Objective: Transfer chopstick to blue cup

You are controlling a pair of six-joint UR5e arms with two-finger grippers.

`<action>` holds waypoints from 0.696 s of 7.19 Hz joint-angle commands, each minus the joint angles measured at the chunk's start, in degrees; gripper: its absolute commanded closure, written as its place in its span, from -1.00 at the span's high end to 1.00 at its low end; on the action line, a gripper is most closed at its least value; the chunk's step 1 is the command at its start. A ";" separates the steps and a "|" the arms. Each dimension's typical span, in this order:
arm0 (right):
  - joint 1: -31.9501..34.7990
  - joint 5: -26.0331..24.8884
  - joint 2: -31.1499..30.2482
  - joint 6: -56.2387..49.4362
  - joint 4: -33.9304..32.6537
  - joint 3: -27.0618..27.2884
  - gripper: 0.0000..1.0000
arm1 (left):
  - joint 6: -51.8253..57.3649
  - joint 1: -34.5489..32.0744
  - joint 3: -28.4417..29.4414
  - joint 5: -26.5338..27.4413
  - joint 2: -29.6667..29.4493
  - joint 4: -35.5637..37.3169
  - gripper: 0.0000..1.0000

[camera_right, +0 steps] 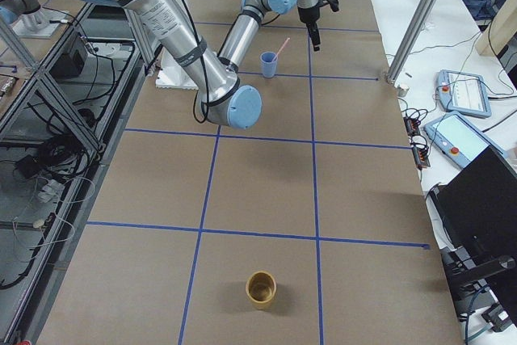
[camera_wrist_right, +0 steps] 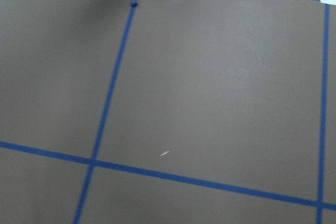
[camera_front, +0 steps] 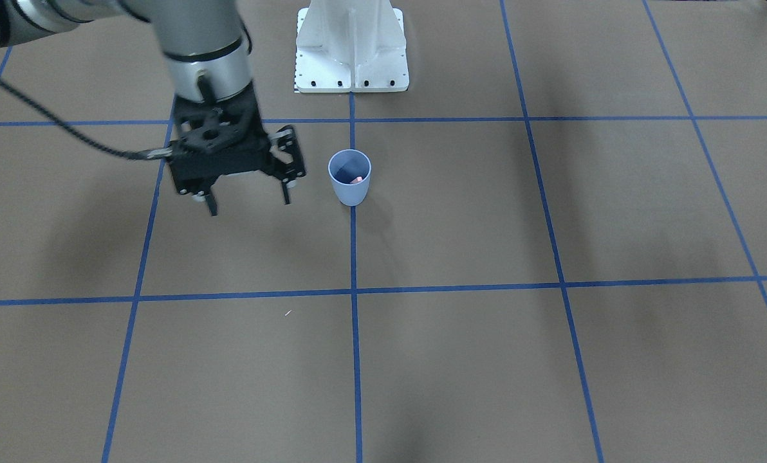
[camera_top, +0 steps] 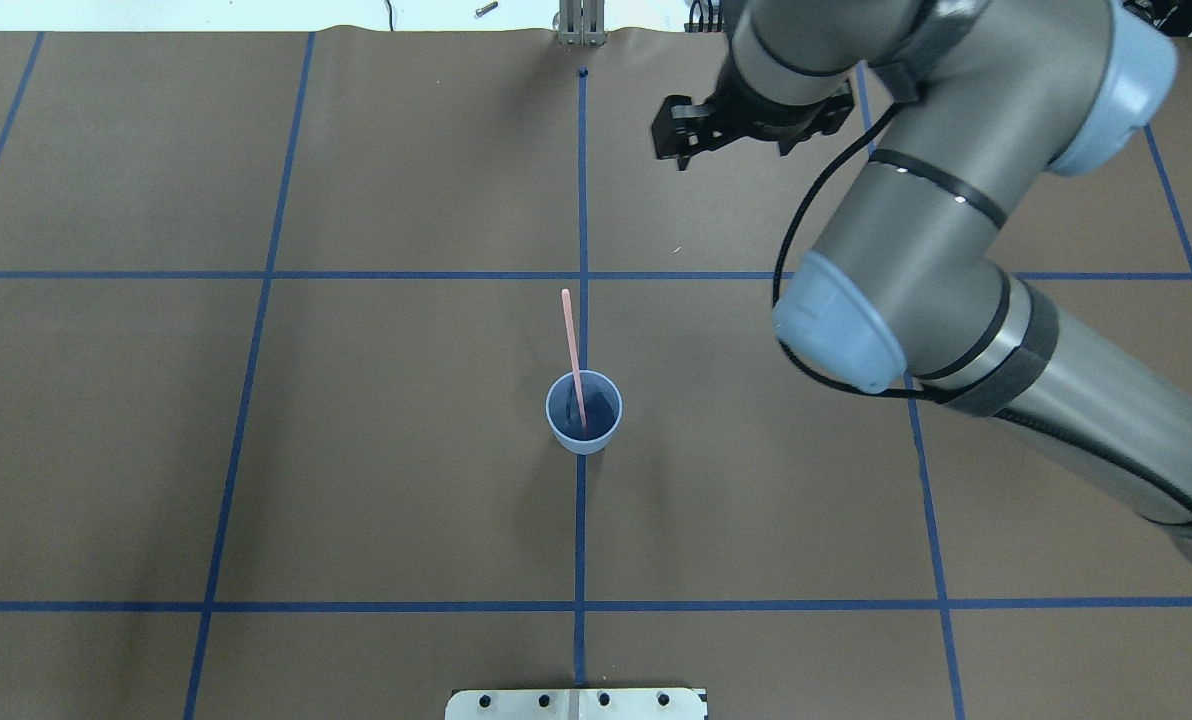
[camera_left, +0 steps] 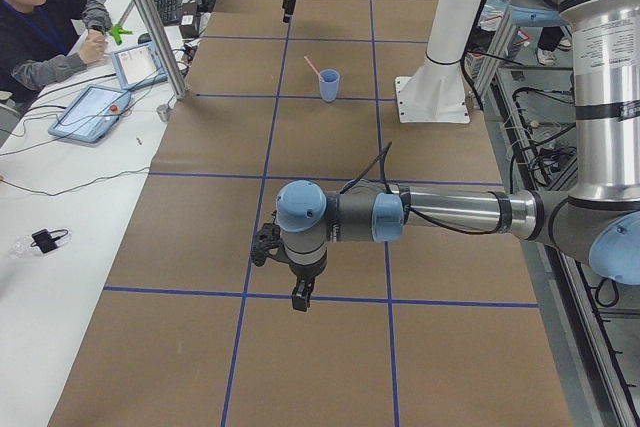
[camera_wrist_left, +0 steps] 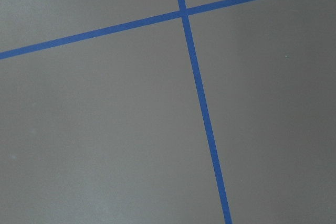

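Note:
The blue cup (camera_front: 350, 191) (camera_top: 584, 444) stands upright on a blue tape line near the table's middle. The pink chopstick (camera_top: 571, 335) (camera_right: 281, 46) stands in it, with its lower end inside and its upper part leaning out over the rim. In the front-facing view only its pale tip (camera_front: 357, 180) shows inside the cup. My right gripper (camera_front: 249, 204) (camera_top: 731, 152) hangs open and empty above the table, beside the cup and farther from the robot base. My left gripper (camera_left: 299, 299) shows only in the left side view, empty above the table, so I cannot tell whether it is open or closed.
The white robot pedestal (camera_front: 351, 58) stands behind the cup. A tan cup (camera_right: 261, 290) sits near the table's right end. A person (camera_left: 40, 32) sits at a side desk with tablets (camera_left: 92, 110), beyond a metal post (camera_left: 150, 27).

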 commanded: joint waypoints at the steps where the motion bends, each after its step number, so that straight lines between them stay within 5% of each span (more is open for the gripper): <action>1: 8.43 7.68 -7.25 -14.22 11.73 -9.80 1.00 | 0.02 -0.11 0.08 0.08 0.12 -0.10 0.98; 3: 15.54 14.26 -14.70 -29.93 15.47 -13.79 1.00 | -0.06 -0.90 0.26 0.08 0.12 -0.01 0.98; 5: 20.22 16.67 -24.52 -33.34 16.17 -12.50 1.00 | -0.50 -2.39 0.26 0.00 -0.23 0.08 0.98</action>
